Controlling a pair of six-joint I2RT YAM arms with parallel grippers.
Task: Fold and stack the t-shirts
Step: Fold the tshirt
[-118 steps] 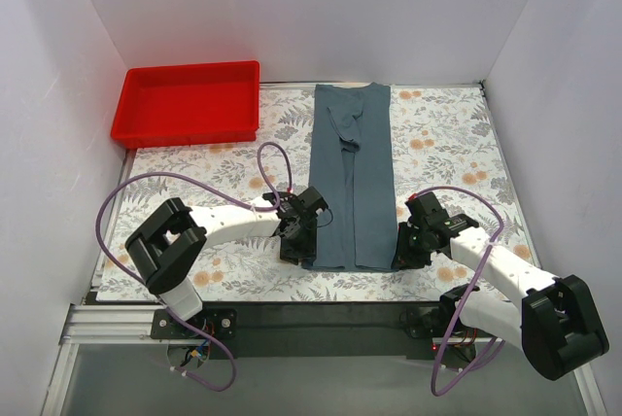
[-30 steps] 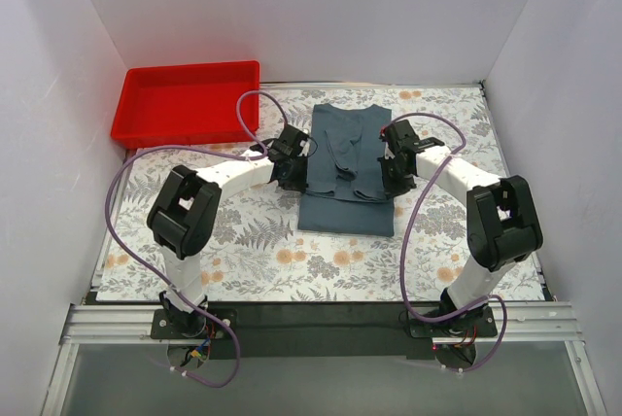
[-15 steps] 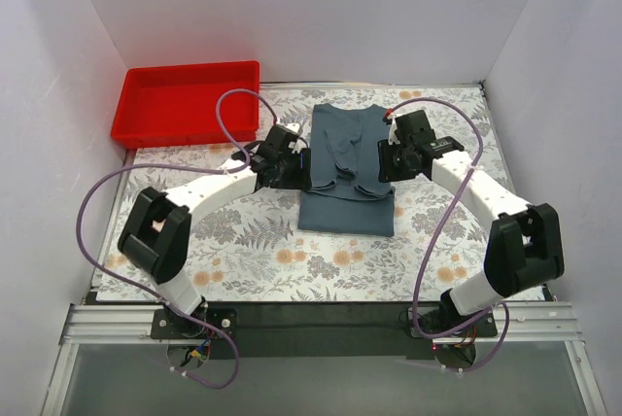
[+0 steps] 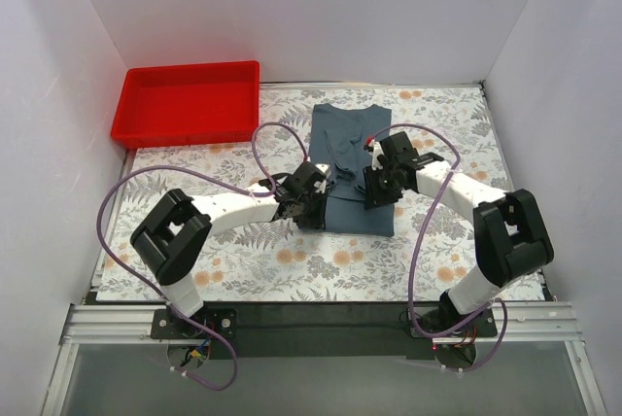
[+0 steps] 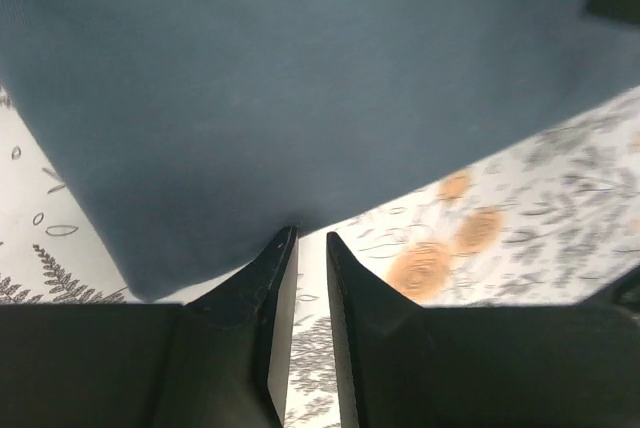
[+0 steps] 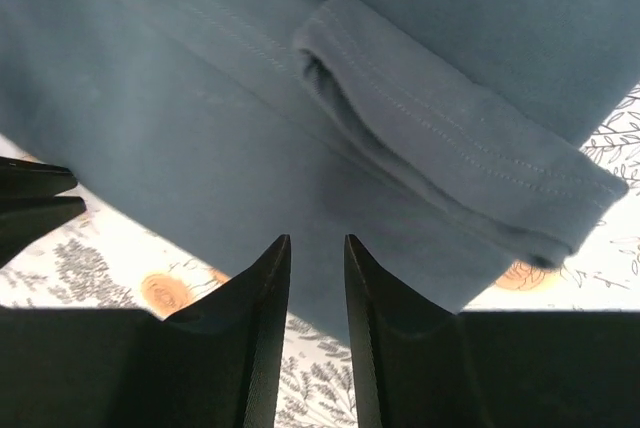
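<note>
A slate blue-grey t-shirt (image 4: 350, 139) lies folded into a shorter rectangle at mid-table, with its near edge toward the arms. My left gripper (image 4: 313, 204) sits low at the shirt's near left corner. In the left wrist view the left gripper (image 5: 309, 236) is open by a narrow gap, its tips at the edge of the t-shirt (image 5: 300, 78), with only tablecloth between the fingers. My right gripper (image 4: 374, 192) hovers over the shirt's near right part. In the right wrist view the right gripper (image 6: 316, 240) is narrowly open above the t-shirt (image 6: 200, 108), holding nothing. A folded sleeve (image 6: 450, 148) lies just beyond it.
A red bin (image 4: 185, 103) stands at the back left. A floral tablecloth (image 4: 243, 251) covers the table, and white walls close in the left, back and right. Purple cables loop over both arms.
The long shirt's near end has been folded toward the back. Within the last second both grippers let go, came nearer along the shirt to its near edge, and their jaws narrowed.
</note>
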